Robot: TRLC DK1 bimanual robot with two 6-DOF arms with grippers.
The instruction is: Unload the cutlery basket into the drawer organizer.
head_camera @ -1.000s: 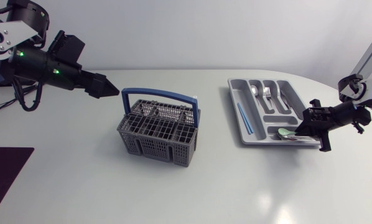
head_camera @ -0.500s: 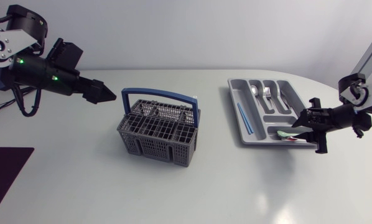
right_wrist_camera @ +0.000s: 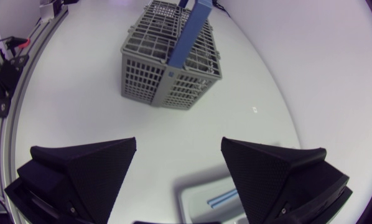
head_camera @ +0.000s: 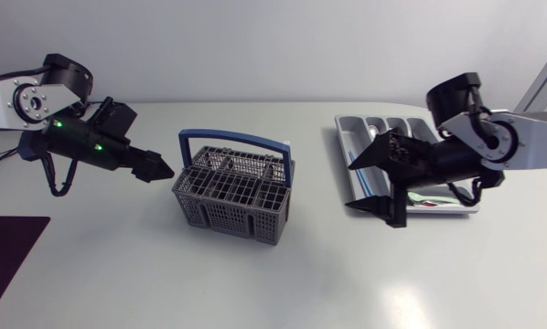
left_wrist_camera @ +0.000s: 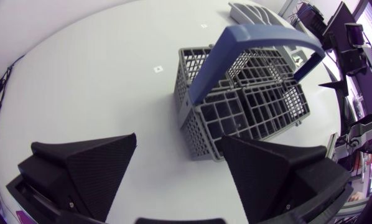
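Observation:
The grey cutlery basket (head_camera: pixel 232 190) with its blue handle (head_camera: pixel 237 143) stands mid-table; no cutlery shows in its compartments. To its right lies the grey drawer organizer (head_camera: pixel 347 128), partly covered by my right arm. A green-handled piece (head_camera: pixel 431 196) rests in its near compartment. My right gripper (head_camera: pixel 349 185) hangs open over the organizer's left edge, facing the basket (right_wrist_camera: pixel 170 62), nothing between its fingers. My left gripper (head_camera: pixel 164 170) is open and empty just left of the basket (left_wrist_camera: pixel 248 106), fingers wide apart in the left wrist view.
A dark purple mat (head_camera: pixel 8 251) lies at the table's front left corner. A blue stick (right_wrist_camera: pixel 223 198) shows in the organizer's edge under my right gripper.
My right gripper has opened, leaving the green-handled piece in the organizer, and swung left across the tray toward the basket. My left gripper has dropped lower and nearer the basket.

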